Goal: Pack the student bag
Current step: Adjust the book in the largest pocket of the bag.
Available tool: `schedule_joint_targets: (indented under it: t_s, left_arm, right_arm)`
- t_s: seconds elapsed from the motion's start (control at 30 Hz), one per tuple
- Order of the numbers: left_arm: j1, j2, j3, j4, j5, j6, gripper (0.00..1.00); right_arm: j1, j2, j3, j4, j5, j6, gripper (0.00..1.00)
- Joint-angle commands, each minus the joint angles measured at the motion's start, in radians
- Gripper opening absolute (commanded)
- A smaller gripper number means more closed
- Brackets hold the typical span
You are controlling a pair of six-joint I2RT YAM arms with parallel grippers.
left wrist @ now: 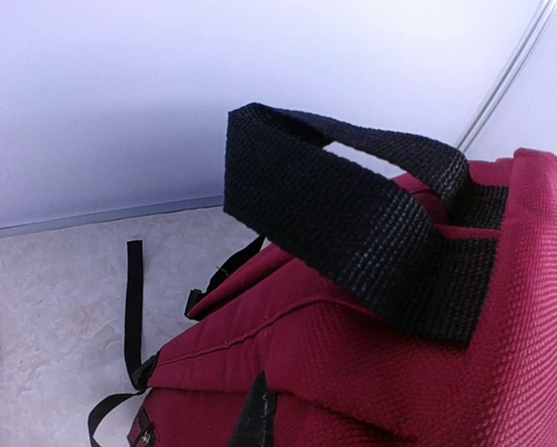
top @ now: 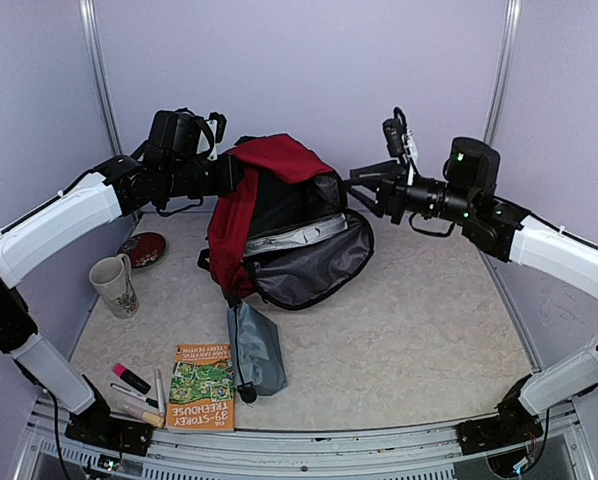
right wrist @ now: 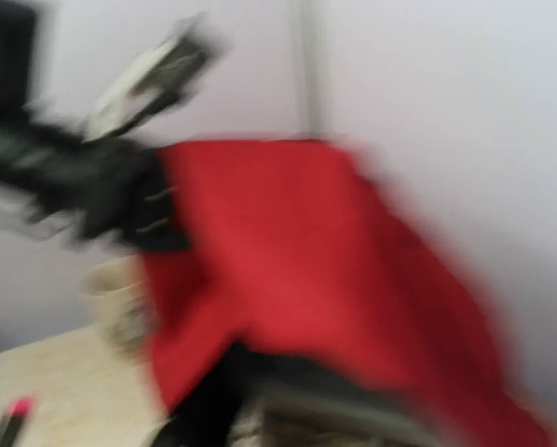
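1. Top external view: student bag (top: 234,225) is the biggest item. It sits far-centre on the table (top: 419,340), between the two arms, with its base down and its top end lifted.
2. Bag long axis runs from the base at near-left up to the top end at the far side, tilted rather than flat. The main mouth and the grey-lined front pocket (top: 314,265) gape to the right and toward the near edge, probably so items can go in from that side.
3. left gripper (top: 227,176) is clenched at the bag's top left edge and seems to pinch the red fabric by the carry handle (left wrist: 353,223). My read is that it props the bag up to keep the mouth open. Its fingertips show at the bottom edge of the left wrist view.
4. right gripper (top: 364,187) is just beside the right rim of the opening. Its fingers look parted with nothing between them. Right wrist view is too blurred to confirm.
5. grey pouch (top: 257,350) lies near the bag base, just beside the book (top: 201,385).
6. mug (top: 112,285) stands at left, with the dark saucer (top: 142,249) behind it.
7. highlighter (top: 131,378) and pens (top: 144,412) lie near-left. A pale flat item already shows in the bag's mouth, so packing looks under way.
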Motion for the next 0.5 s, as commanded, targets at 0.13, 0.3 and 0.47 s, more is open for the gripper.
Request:
schedule_joint_targets:
  t_s: [0.13, 0.3, 0.47]
  left_arm:
    - [-0.031, -0.012, 0.048, 0.114, -0.018, -0.067, 0.0]
    - [-0.06, -0.006, 0.048, 0.124, -0.01, -0.071, 0.0]
    - [-0.086, 0.005, 0.048, 0.136, 0.0, -0.089, 0.0]
  right_arm:
    - [0.077, 0.119, -0.158, 0.199, 0.071, 0.03, 0.34]
    - [0.088, 0.241, -0.127, 0.176, 0.122, 0.013, 0.27]
    - [0.177, 0.326, -0.099, 0.206, 0.104, -0.034, 0.25]
